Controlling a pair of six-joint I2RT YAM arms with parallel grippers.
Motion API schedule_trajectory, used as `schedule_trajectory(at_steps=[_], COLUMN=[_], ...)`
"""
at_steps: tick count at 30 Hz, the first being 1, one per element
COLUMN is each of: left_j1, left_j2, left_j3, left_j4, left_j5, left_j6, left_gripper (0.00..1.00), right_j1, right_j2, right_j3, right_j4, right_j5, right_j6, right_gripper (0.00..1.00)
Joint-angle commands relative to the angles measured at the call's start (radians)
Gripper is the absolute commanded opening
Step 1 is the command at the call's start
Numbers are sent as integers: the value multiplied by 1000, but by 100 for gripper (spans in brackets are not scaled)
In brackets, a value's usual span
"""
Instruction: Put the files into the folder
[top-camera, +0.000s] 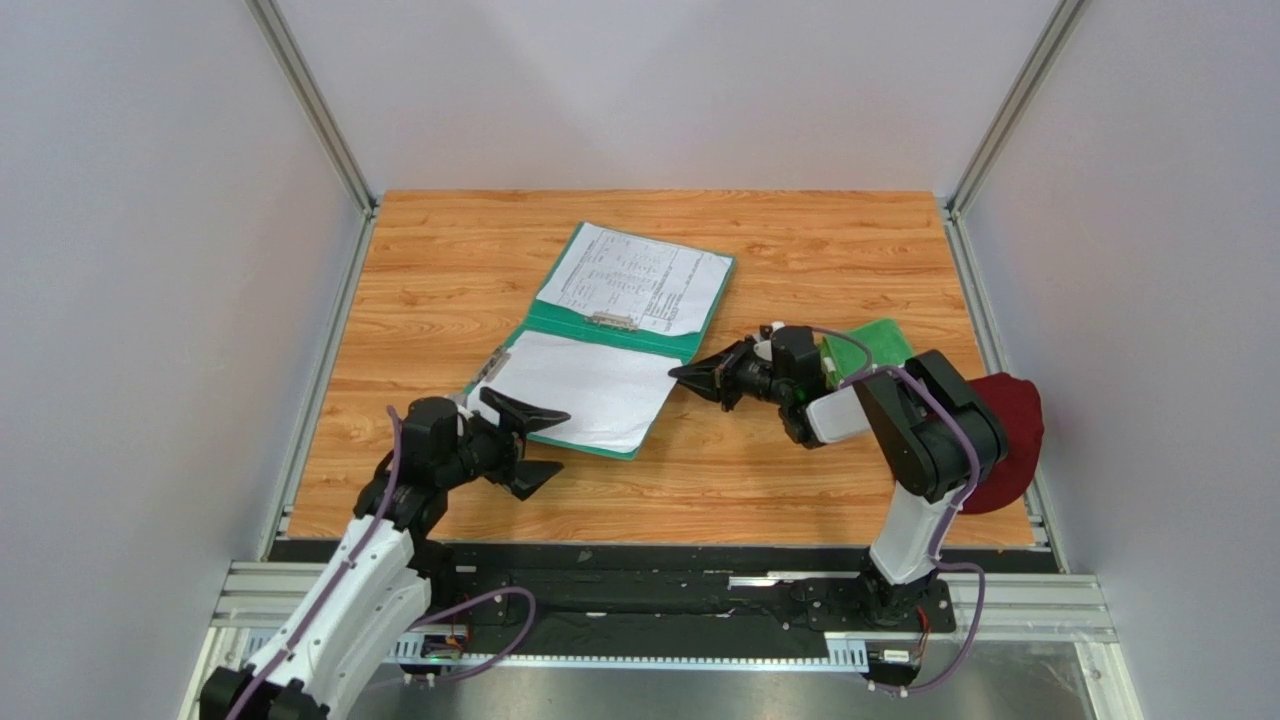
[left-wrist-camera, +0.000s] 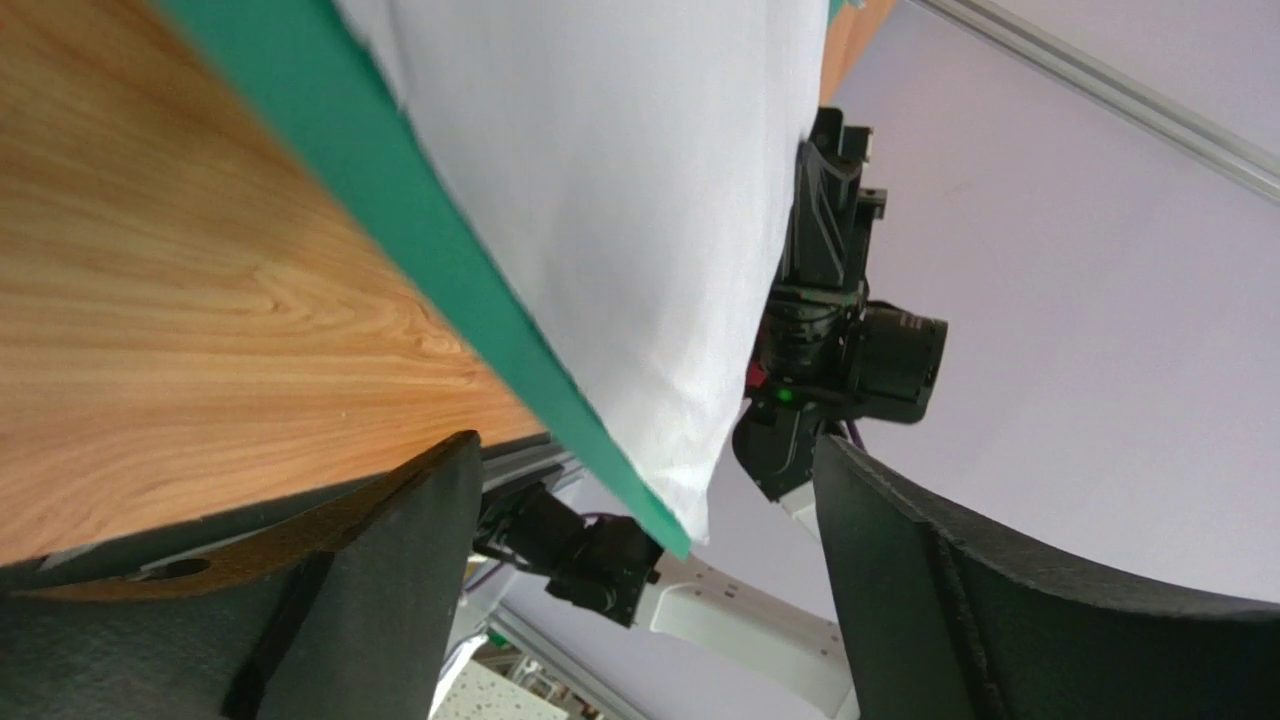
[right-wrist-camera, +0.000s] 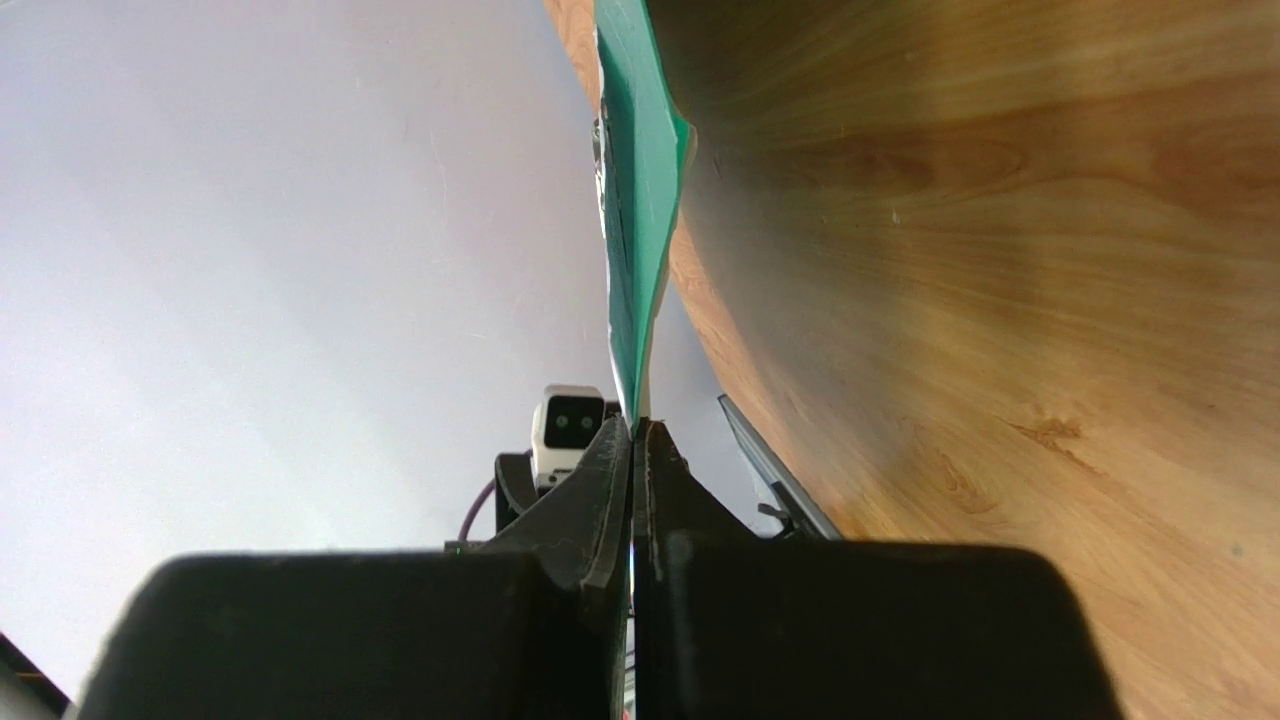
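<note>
As the left hand gapes, the folder lies just beside.

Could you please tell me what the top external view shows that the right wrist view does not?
Only the top external view shows the printed sheet and blank sheet lying in the open folder, the green cloth, and the left fingers spread open. Only the right wrist view shows up close the right fingers shut on the folder's edge. Both show the folder and the wooden table.

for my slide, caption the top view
Teal-green plastic folder lies open with white paper sheets; left tool open, right tool shut at its edges
</note>
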Motion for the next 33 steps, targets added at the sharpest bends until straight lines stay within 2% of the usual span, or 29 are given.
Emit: schedule_trajectory(at_steps=[1, 3, 4, 5, 6, 7, 8, 9, 10, 11, 12, 13, 17, 19, 21, 22, 23, 25, 26, 27, 33], left_j1=[3, 5, 6, 6, 6, 8, 8, 12, 17, 23, 38, 44, 52, 52, 52, 52, 52, 52, 52, 52, 54], left_j2=[128, 197, 213, 231, 233, 228, 211, 199, 173, 161, 150, 142, 190, 246, 282, 315, 332, 364, 371, 374, 401], left_j3=[30, 35, 43, 50, 67, 117, 147, 173, 208, 217, 227, 250, 314, 390, 438, 486, 509, 568, 579, 589, 610], left_j4=[209, 244, 255, 255, 222, 170, 112, 5, -30, -54, -86, -108, -159, -234, -298, -315, -329, -392, -395, -401, -409], left_j5=[-14, 3, 9, 19, 23, 15, -11, -29, -43, -57, -60, -68, -56, -62, -69, -66, -57, -69, -63, -59, -28], left_j6=[-3, 8, 20, 29, 52, 121, 164, 234, 261, 279, 316, 337, 425, 512, 587, 606, 626, 666, 672, 678, 678], left_gripper=[78, 60, 44, 39, 35, 28, 25, 22, 15, 12, 8, 4, 2, 1, 2, 1, 1, 1, 1, 1, 2], right_j1=[43, 59, 63, 65, 63, 63, 66, 71, 86, 92, 102, 105, 135, 215, 305, 415, 466, 604, 644, 669, 761], right_j2=[7, 10, 12, 11, 6, 1, -12, -25, -40, -93, -121, -155, -325, -426, -480, -523, -535, -531, -533, -531, -447], right_j3=[-16, -8, -2, 22, 47, 80, 146, 171, 196, 222, 231, 230, 162, 139, 135, 127, 119, 137, 127, 115, 114], right_j4=[116, 121, 118, 101, -6, -116, -225, -416, -510, -607, -781, -851, -916, -939, -930, -914, -880, -834, -799, -700, -496], right_j5=[14, 0, -9, -47, -78, -113, -154, -164, -169, -143, -105, -69, -39, 38, 199, 286, 475, 625, 825, 868, 1094], right_j6=[58, 56, 23, -15, -75, -279, -381, -501, -704, -823, -912, -972, -1161, -1232, -1347, -1388, -1439, -1597, -1640, -1698, -1847], right_gripper=[0, 0, 0, 0, 0, 6, 14, 23, 37, 45, 53, 63, 70, 71, 73, 73, 73, 71, 72, 72, 73])
